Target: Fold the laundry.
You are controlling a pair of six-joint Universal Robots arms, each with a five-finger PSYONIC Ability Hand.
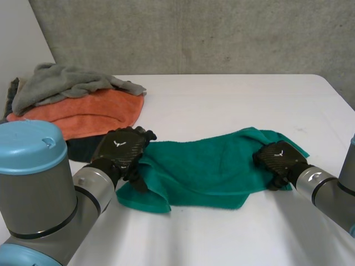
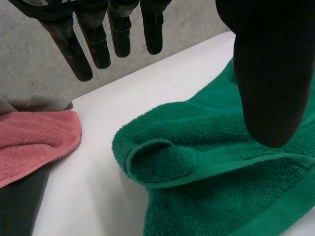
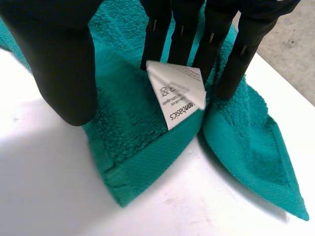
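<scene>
A heap of orange towel (image 1: pixel 94 111), rumpled grey towel (image 1: pixel 66 83) and dark cloth (image 1: pixel 82 148) crowds the white table (image 1: pixel 233 100) beside the left hand (image 1: pixel 123 147), spread over the left end of the crumpled green terry towel (image 1: pixel 205 166) mid-table; the right hand (image 1: pixel 277 158) presses straight fingers (image 3: pixel 183 29) on its right corner by a white label (image 3: pixel 178 93).

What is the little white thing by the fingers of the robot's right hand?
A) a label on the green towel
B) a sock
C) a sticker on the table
A: the white label, printed with washing symbols, sticks out of the green towel at the fingers of the right hand.
</scene>
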